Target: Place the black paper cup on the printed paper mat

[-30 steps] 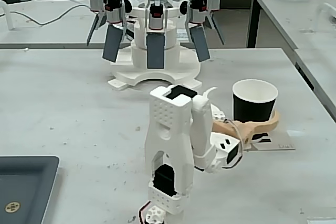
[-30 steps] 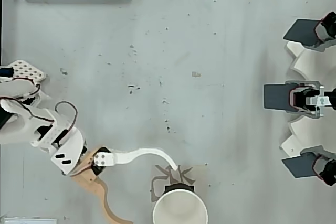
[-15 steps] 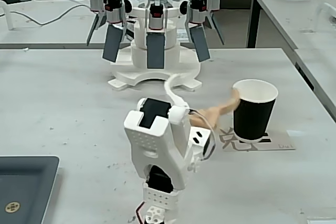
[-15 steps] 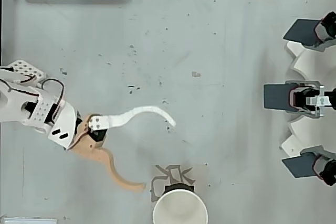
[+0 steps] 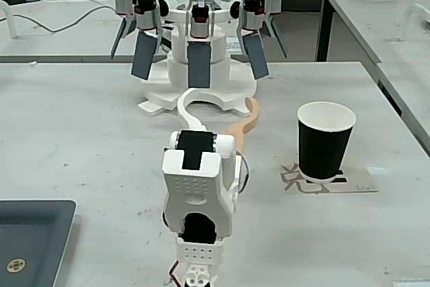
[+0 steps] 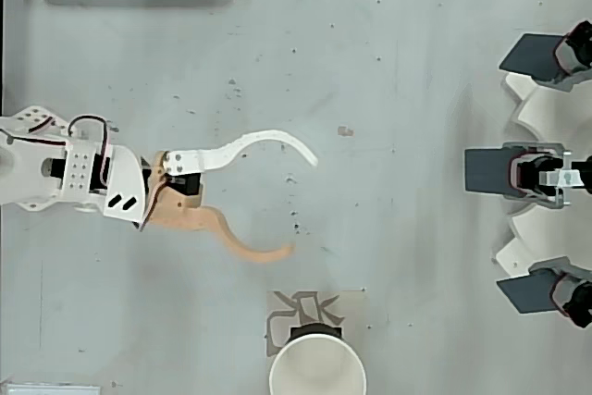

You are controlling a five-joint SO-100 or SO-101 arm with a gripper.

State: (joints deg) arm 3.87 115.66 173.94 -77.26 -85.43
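Hand [image 6: 303, 205] spread, empty; black paper cup [image 5: 324, 142] on printed paper mat [image 5: 353, 182].

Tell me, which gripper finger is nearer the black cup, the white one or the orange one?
The orange finger. In the overhead view it curves on the side facing the black paper cup, while the white finger curves farther away.

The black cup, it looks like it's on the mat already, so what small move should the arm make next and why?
Probably just retract. The black paper cup stands upright on the printed paper mat, and the gripper is open, empty and clear of it, so nothing seems left to place.
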